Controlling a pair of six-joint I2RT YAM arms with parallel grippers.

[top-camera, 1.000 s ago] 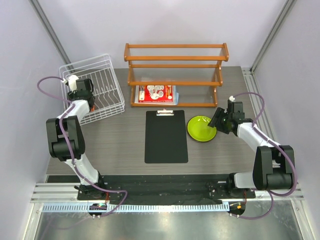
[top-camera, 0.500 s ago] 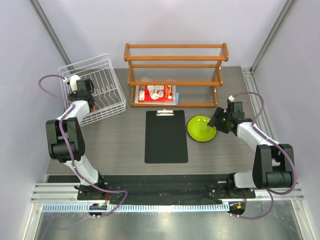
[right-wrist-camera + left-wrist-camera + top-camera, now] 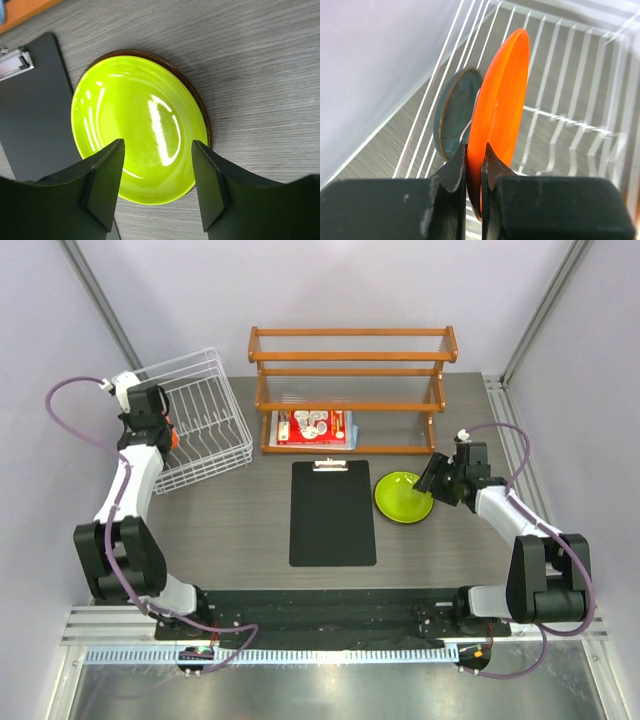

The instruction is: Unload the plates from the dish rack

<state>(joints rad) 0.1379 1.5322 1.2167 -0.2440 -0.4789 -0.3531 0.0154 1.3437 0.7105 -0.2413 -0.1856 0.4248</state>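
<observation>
Pinched narrow, the left claw (image 3: 474, 156) grips the rim of the orange plate (image 3: 497, 100), one finger on each face, and the plate stands on edge. The right claw (image 3: 157, 150) is spread wide and hangs over the lime green plate (image 3: 135, 115), with neither finger touching it.

The grey table (image 3: 240, 530) fills the middle of the top view. At upper centre stands the wooden shelf (image 3: 350, 370), with a red packet (image 3: 312, 427) lying under its lowest slats. The dish rack (image 3: 205, 390) sits in the upper left, and the left arm reaches in over its left wall. Below the shelf, at frame centre, lies the black clipboard (image 3: 332, 515). The lime green plate lies flat on the table just right of the clipboard, and a dark rim shows beneath its right edge. In the left wrist view the teal plate (image 3: 451, 120) stands upright just behind the orange one, left of centre, with rack wires all around. Whether the orange plate rests on the tines cannot be told.
</observation>
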